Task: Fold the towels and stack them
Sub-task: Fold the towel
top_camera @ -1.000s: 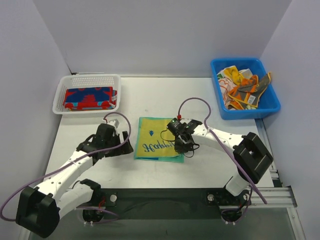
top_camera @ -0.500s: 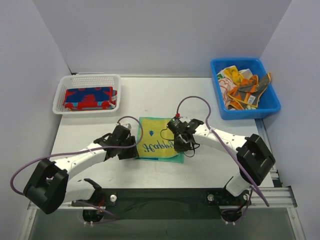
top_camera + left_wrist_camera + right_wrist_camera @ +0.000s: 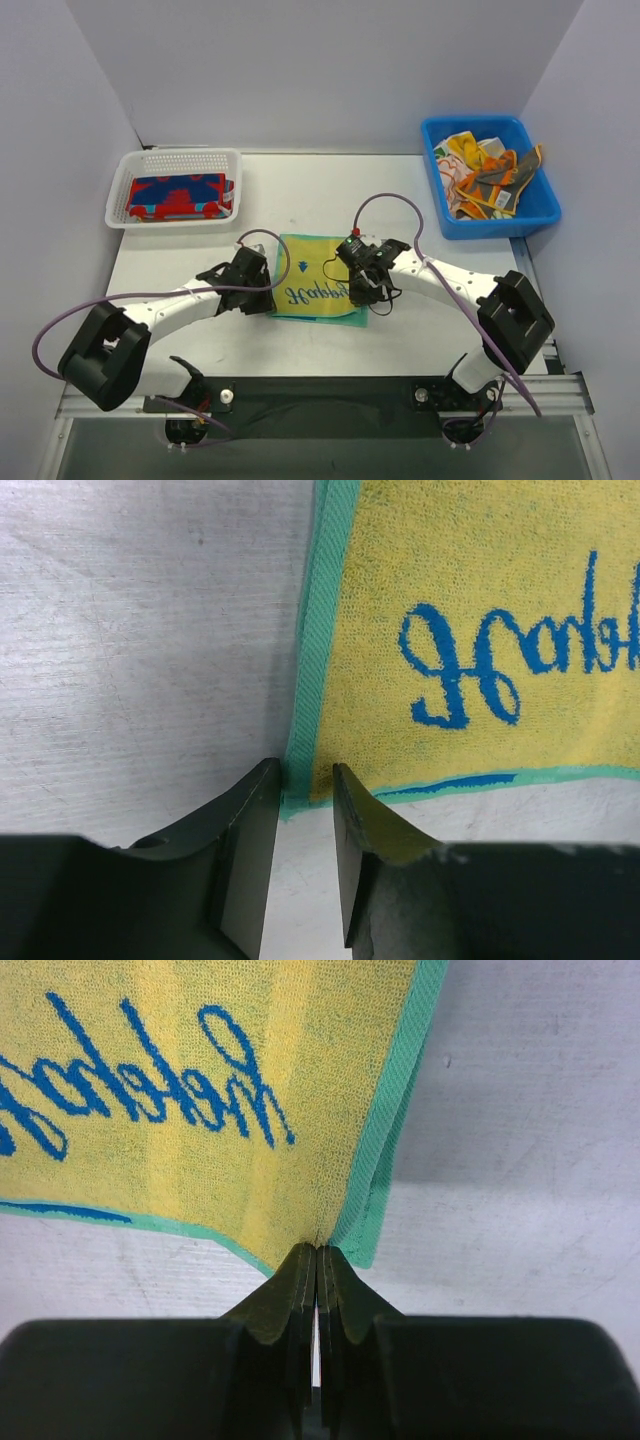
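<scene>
Yellow towel [image 3: 318, 275]: near-left corner sits between left gripper's [image 3: 303, 772] narrowly parted jaws; right gripper [image 3: 317, 1252] pinches near-right corner. Near edge runs left-right.

Central on table [image 3: 330, 190], a flat towel [image 3: 315, 272] — basket [image 3: 175, 155] with folded towel [image 3: 178, 196] back left, bin [image 3: 490, 228] of loose towels [image 3: 485, 175] back right.

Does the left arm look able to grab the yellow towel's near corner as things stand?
Probably yes: the left gripper sits right at the towel corner, jaws apart either side of its edge, nothing in between.
</scene>
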`<action>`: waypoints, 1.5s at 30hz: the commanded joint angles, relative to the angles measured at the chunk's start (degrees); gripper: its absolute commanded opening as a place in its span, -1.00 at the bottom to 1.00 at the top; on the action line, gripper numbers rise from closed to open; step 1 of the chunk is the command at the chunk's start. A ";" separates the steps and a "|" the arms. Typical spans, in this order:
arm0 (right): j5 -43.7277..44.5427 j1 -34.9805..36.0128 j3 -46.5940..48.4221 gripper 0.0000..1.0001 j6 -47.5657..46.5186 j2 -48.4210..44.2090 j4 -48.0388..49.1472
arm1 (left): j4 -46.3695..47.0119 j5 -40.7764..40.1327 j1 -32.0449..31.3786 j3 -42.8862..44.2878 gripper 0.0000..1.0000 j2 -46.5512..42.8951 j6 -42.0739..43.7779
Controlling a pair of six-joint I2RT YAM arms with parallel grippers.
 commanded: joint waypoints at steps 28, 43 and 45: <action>-13.05 -0.43 -5.72 -0.76 -3.30 4.77 -3.62 | 0.35 -1.55 -0.32 0.11 -0.84 -0.42 -0.80; -9.99 -1.21 -5.55 -0.33 -2.60 -9.38 -4.76 | -8.18 -2.08 -0.32 6.15 0.18 -14.74 0.78; -7.87 -2.09 -4.94 -0.43 -2.59 -10.78 -4.50 | -8.09 -0.94 -0.59 7.92 0.18 -14.40 1.13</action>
